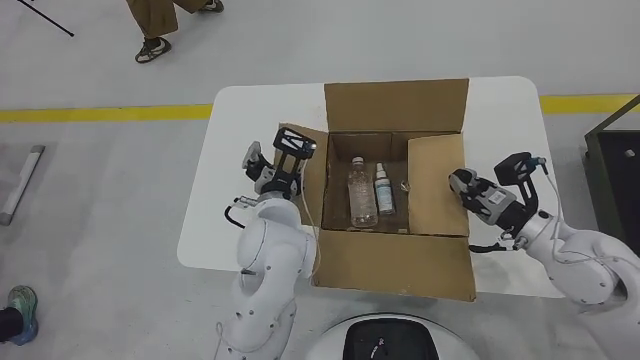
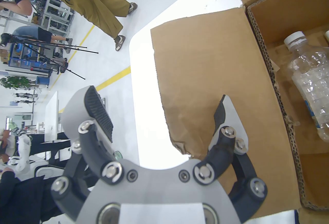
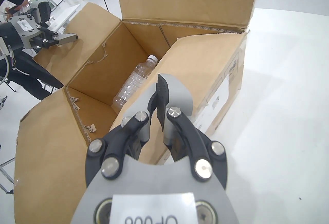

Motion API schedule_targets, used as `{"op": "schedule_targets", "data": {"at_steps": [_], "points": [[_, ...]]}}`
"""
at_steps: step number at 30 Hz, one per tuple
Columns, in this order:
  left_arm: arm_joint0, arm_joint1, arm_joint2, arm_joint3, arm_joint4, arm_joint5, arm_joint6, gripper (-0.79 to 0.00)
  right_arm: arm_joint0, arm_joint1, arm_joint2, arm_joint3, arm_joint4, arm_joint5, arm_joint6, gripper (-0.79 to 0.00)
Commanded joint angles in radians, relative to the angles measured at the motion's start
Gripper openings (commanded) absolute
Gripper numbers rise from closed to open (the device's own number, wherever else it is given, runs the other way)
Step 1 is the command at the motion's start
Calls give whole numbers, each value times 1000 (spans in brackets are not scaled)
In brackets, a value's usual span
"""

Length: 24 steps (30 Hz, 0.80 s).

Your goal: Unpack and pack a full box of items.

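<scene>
left gripper (image 2: 159, 112) jaws wide, over the box's left flap (image 2: 205, 68). right gripper (image 3: 160, 96) jaws nearly together at the right flap (image 3: 195, 55) edge, can't tell if pinching it. open box (image 1: 395, 260) sits mid surface (image 1: 230, 160); big clear bottle (image 1: 360, 195) and small bottle (image 1: 385, 190) lie side by side inside.

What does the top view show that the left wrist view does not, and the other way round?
Top view, not left wrist: the right gripper at the right flap, and the near flap. Left wrist, not top: the ribbed pads of the left gripper, jaws wide open, and the torn edge of the left flap. Both: that left flap, the clear bottle in the box, the white table.
</scene>
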Motion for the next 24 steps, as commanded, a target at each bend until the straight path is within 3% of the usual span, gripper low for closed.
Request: {"op": "schedule_targets", "data": {"at_steps": [1, 17, 24], "points": [[3, 0, -6, 7, 6, -1, 3, 0, 0, -1, 0, 1, -3, 0, 1, -785], [24, -7, -16, 59, 31, 9, 6, 0, 2, -11, 2, 11, -11, -11, 8, -785], [19, -13, -8, -27, 15, -4, 14, 0, -12, -16, 36, -15, 6, -1, -46, -785]]}}
